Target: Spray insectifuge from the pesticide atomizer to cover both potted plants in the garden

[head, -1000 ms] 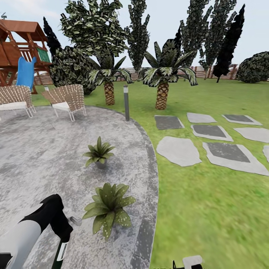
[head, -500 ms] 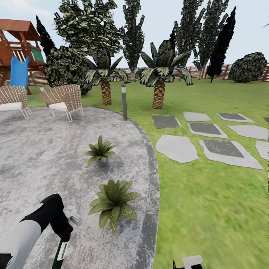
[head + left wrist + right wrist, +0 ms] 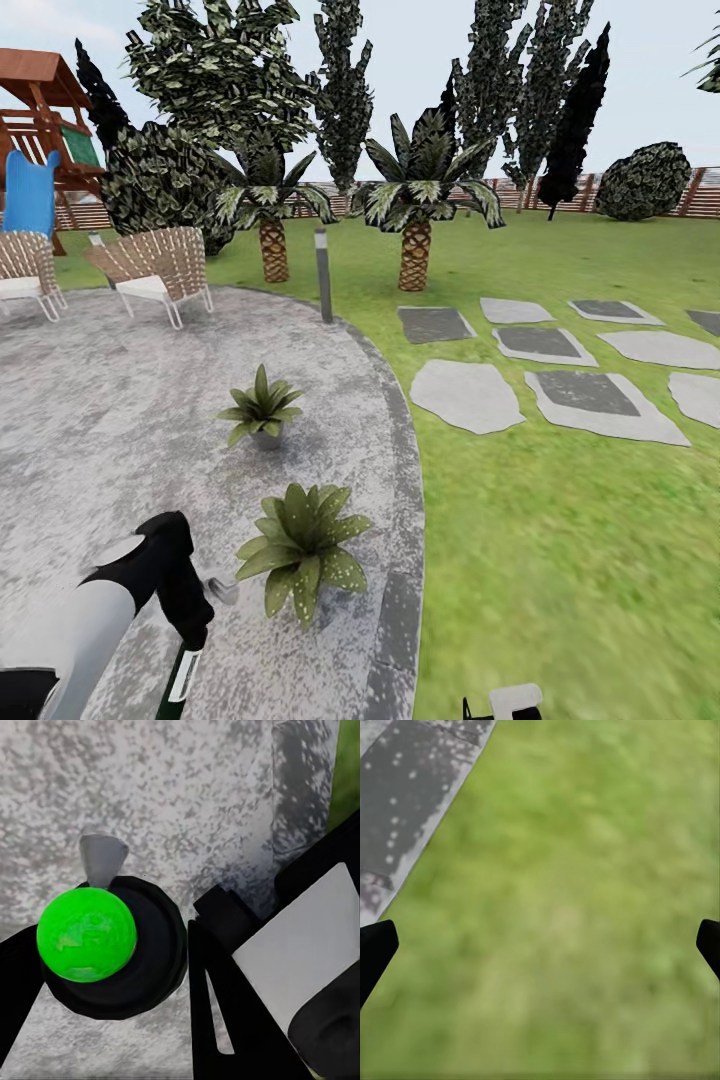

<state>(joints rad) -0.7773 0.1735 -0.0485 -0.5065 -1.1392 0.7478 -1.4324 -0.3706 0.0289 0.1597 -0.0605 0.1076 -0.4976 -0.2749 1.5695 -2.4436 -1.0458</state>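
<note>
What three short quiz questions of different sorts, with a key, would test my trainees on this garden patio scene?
1. True or false: the left gripper holds the slim dark green spray bottle with a white label.
2. Multiple choice: the two small speckled-leaf potted plants, nearer and farther, stand on (A) the green lawn, (B) the round grey speckled patio, (C) a grey stepping stone.
3. Fill in: the right gripper's wrist camera looks down mostly on green ____.

Key: 1 true; 2 B; 3 grass, with its fingertips spread far apart.
</note>
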